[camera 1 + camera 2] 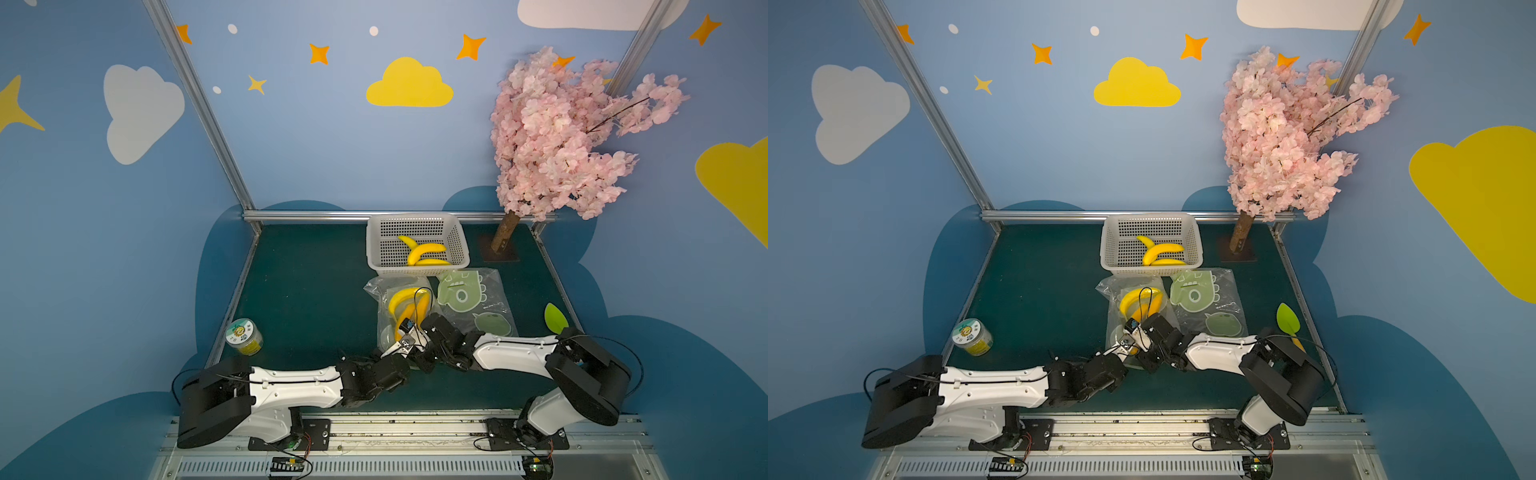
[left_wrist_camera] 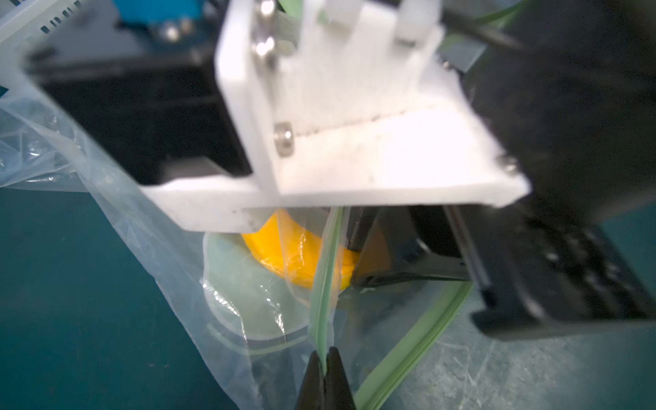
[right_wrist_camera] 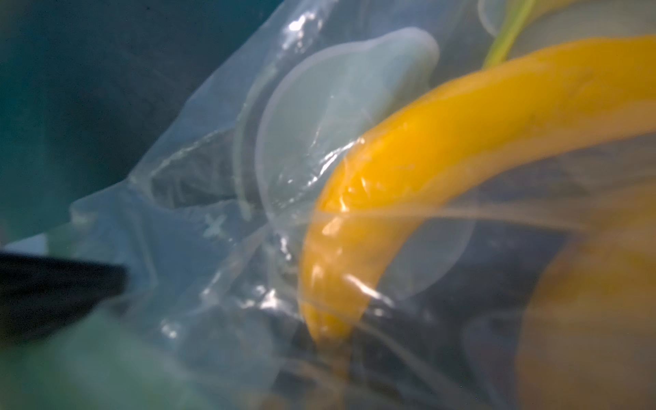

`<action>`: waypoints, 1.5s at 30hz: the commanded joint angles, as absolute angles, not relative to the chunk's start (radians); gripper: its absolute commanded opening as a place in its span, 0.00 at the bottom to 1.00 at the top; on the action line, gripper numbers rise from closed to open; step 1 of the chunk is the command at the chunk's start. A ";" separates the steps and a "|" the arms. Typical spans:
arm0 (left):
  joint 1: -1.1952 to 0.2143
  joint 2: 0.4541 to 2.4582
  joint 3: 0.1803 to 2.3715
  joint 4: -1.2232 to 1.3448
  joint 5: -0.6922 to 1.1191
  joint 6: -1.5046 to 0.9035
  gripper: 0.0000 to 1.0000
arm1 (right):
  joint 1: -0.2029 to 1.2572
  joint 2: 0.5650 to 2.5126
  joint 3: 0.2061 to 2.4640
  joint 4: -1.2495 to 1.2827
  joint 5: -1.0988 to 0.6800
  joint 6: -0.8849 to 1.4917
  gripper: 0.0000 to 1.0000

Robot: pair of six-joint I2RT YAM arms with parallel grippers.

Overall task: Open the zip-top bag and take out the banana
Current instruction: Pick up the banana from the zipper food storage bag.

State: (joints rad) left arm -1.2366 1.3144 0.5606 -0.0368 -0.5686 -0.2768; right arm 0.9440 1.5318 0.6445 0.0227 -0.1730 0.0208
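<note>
The clear zip-top bag (image 1: 384, 291) lies mid-table in both top views, with a yellow banana (image 1: 401, 297) (image 1: 1133, 299) curled inside. My left gripper (image 2: 326, 358) is shut on one lip of the bag's green zip strip (image 2: 324, 301) and holds it up; the other lip (image 2: 419, 337) lies apart on the mat, so the mouth gapes. My right gripper (image 3: 326, 355) reaches into that mouth. The banana (image 3: 390, 170) tapers down between its dark fingers, which close on the tip behind blurred plastic. In a top view both grippers (image 1: 395, 349) (image 1: 401, 332) meet at the bag's near end.
A white basket (image 1: 457, 245) holding several bananas stands just behind the bag. A second clear bag with green dinosaur prints (image 1: 473, 299) lies to the right. A jar (image 1: 244, 336) sits front left, a green toy shovel (image 1: 555, 318) right, and a pink tree's trunk (image 1: 505, 232) back right.
</note>
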 commanded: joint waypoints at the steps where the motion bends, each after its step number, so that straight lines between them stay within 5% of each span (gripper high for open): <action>1: -1.238 1.327 0.576 -0.061 -0.601 -0.280 0.03 | 0.943 1.485 0.618 -0.068 -0.282 0.026 0.10; 30: -1.226 1.351 0.618 -0.112 -0.703 -0.294 0.03 | 0.950 1.236 0.618 -0.399 -0.673 0.113 0.02; 41: -1.210 1.356 0.623 -0.110 -0.675 -0.283 0.03 | 0.994 0.785 0.422 -0.383 -0.763 0.408 0.00; 45: -1.208 1.359 0.623 -0.099 -0.666 -0.278 0.03 | 1.007 0.581 0.422 -0.567 -0.695 0.461 0.00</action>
State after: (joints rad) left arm -1.2125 1.3506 0.6083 -0.1040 -0.6762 -0.2798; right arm 0.9981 0.6846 0.4156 -0.4324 -0.7090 0.3836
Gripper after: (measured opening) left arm 0.051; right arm 0.151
